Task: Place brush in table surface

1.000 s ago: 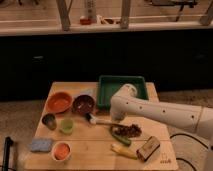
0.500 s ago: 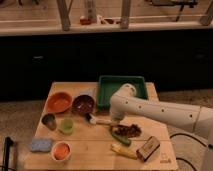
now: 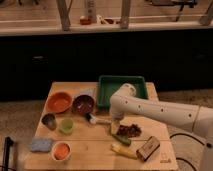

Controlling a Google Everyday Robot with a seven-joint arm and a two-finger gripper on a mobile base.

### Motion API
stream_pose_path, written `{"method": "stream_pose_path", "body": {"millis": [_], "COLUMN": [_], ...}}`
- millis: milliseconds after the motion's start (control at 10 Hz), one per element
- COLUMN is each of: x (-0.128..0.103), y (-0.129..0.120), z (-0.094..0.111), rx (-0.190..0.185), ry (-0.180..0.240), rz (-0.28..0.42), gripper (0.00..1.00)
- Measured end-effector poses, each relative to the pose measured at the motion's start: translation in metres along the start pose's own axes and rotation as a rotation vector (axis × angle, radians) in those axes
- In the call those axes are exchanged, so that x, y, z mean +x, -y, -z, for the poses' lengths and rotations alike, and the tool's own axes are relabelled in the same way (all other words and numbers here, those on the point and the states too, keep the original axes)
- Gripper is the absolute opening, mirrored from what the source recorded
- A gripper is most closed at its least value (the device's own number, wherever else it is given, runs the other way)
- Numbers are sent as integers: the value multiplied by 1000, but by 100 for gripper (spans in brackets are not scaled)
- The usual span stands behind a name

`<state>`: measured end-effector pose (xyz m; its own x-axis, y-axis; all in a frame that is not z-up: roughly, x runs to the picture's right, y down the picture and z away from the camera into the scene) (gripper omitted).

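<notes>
Brush [image 3: 99, 119]: slim, with a white handle and a dark bristle head pointing toward the dark brown bowl [image 3: 83, 104]. We log it as low over, or lying on, the table surface [image 3: 90, 145], just in front of the green tray [image 3: 122, 89]. Its handle end meets the gripper [image 3: 115, 124].

Gripper: at the end of the white arm, which reaches in from the right. It is a little above the table, beside the tray's near edge. We cannot tell whether it clamps the handle or has let go, because the wrist hides that part.

Neighbours:
- orange bowl [image 3: 59, 102]
- grey cup [image 3: 49, 121]
- green cup [image 3: 66, 125]
- blue sponge [image 3: 41, 145]
- small orange bowl [image 3: 61, 151]
- green vegetable [image 3: 120, 137], near the gripper

Step in hand: by our judgement, opening the gripper to pick the brush up, with the brush at or near its resting place on the planks.

Next move: we would have the fingers open, line them up with the brush handle and close on it. The gripper should then rise straight up, so that the handle is not dragged into the dark brown bowl or the green vegetable.
</notes>
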<state>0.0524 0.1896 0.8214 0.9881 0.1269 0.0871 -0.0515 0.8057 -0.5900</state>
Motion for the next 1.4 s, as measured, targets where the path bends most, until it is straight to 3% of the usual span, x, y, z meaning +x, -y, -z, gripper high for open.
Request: {"method": "stream_pose_path", "body": {"millis": [400,1200,1400], "x": [2,-17,-25], "y": [5,10,7], "z": [-5,-24,-32], "rx": [-24,-54,-63], "ry": [5,23,23], "rz": [-19,-91,-87], "gripper": [80,80,69]}}
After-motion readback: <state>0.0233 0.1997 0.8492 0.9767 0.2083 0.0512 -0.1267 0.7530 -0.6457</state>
